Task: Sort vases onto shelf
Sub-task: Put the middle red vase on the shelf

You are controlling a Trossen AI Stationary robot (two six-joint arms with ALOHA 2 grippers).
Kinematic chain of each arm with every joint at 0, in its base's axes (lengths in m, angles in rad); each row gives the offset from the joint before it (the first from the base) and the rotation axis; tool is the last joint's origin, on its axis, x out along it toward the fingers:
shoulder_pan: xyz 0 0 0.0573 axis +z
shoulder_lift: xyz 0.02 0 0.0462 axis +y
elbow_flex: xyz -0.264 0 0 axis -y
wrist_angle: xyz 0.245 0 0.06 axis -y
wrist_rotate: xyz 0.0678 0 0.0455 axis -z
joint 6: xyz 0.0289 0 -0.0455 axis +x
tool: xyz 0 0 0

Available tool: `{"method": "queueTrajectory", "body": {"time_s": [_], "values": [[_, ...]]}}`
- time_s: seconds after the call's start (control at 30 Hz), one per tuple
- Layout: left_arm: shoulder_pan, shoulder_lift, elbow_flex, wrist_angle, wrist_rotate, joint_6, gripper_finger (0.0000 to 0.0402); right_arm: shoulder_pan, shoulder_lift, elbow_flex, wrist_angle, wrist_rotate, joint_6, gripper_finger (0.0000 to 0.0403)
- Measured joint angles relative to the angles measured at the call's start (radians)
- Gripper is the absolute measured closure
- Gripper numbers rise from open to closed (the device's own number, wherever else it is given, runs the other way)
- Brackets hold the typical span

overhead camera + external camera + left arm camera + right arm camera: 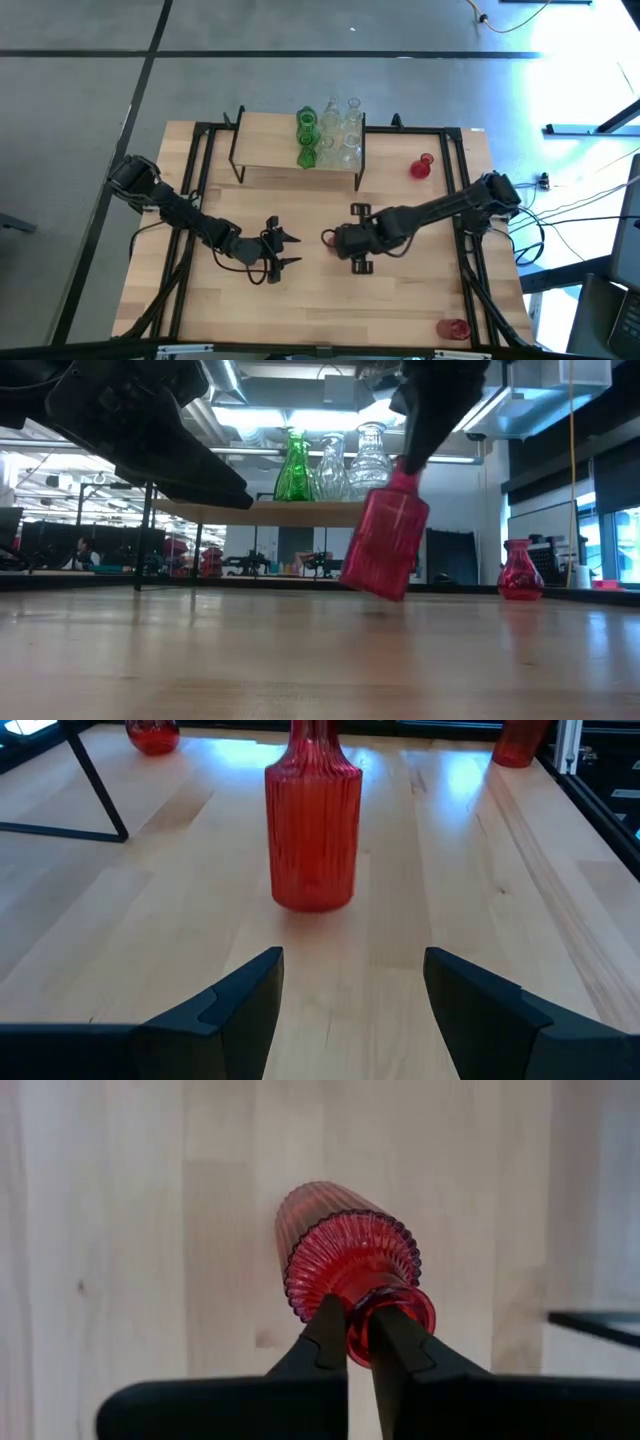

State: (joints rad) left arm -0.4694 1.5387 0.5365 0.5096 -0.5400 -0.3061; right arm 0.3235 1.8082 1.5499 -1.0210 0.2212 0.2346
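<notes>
Midway: one red vase in the claw, two more waiting.

The right gripper (358,1342), near the table's centre, is clamped on the rim of a ribbed red vase (385,548), tilted just above the wood. The left gripper (283,250), at nine o'clock from it, hangs with fingers apart, empty. The shelf (270,140) at twelve o'clock holds green and clear vases (330,135); one red vase (421,166) stands at two o'clock, another (453,328) at five.

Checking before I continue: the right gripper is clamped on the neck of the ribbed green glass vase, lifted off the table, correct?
Not quite: the ribbed glass vase is red, not green, as the right wrist view shows. The right gripper is clamped on its neck, and the low view shows it tilted, clear of the table.
</notes>
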Motion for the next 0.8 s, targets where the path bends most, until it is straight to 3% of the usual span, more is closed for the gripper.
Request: {"method": "queueTrajectory", "body": {"time_s": [0.17,0.37,0.8], "values": [[0.0,0.0,0.0,0.0,0.0,0.0,0.0166,-0.026,0.012,0.007,0.04,-0.07,-0.029,0.0395],[0.0,0.0,0.0,0.0,0.0,0.0,0.0166,-0.03,0.012,0.007,0.085,-0.074,-0.03,0.0377],[-0.001,0.0,0.0,0.001,0.001,-0.007,0.0166,-0.03,0.061,0.008,0.176,-0.073,-0.031,0.0303]]}}
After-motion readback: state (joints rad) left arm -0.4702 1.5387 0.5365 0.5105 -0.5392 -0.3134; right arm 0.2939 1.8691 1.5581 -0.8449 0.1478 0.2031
